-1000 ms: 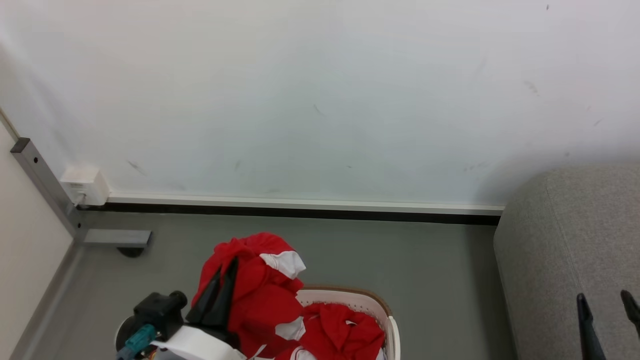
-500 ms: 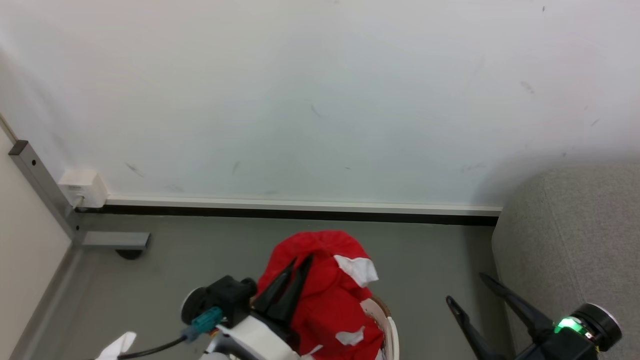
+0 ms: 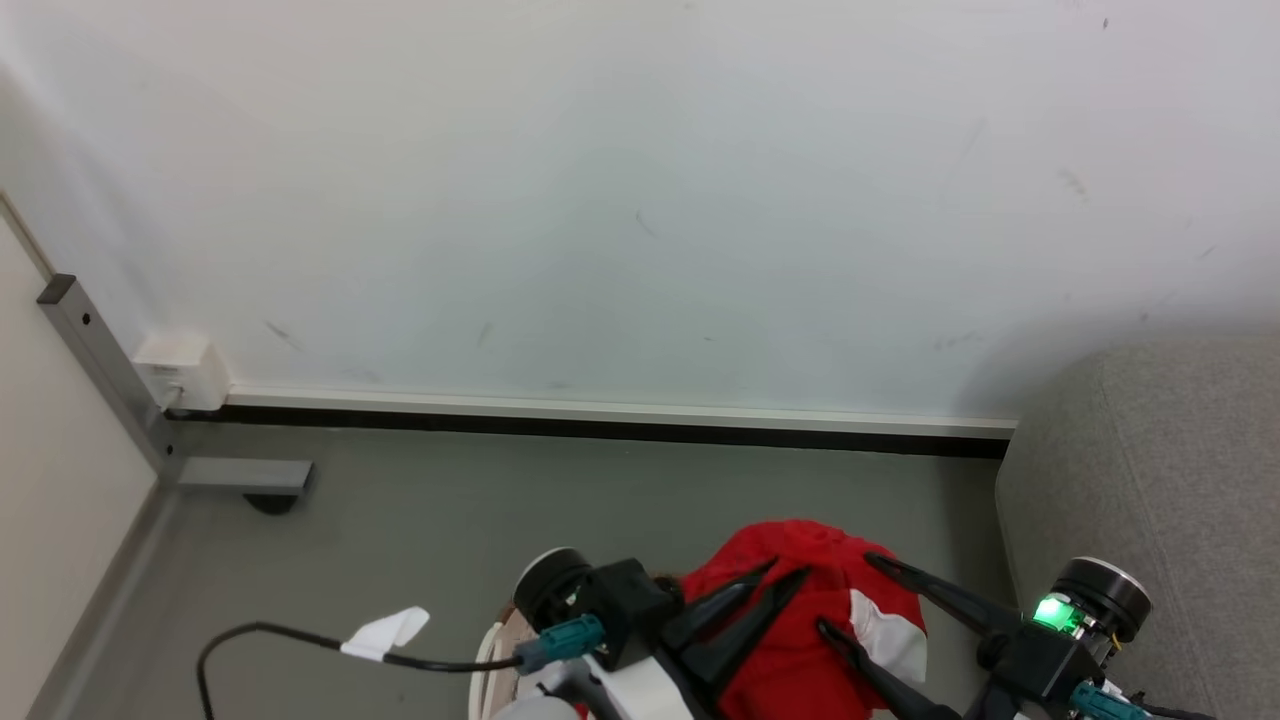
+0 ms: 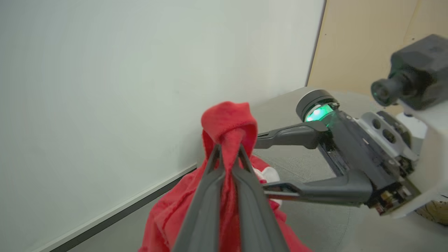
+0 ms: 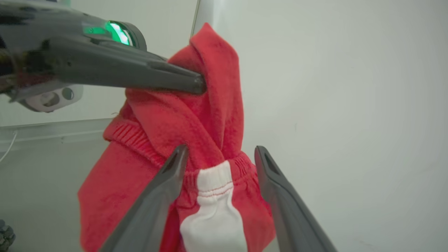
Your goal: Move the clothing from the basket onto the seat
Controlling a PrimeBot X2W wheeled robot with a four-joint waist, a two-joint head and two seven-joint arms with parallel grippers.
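At six o'clock in the head view, the left gripper (image 3: pixel 788 572) and red garment (image 3: pixel 800 640) hide most of the basket (image 3: pixel 488 662). The garment's lower part and, at four o'clock, the seat (image 3: pixel 1150 480) run past the edges.

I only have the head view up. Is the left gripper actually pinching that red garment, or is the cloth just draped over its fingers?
Observer: Pinching it. In the left wrist view the left gripper is shut on the red garment, and a fold bunches up above the tips.
Operator: What is the right one lined up on?
Observer: In the right wrist view the right gripper is open. Its fingers stand either side of the garment's ribbed band, just above a white panel.
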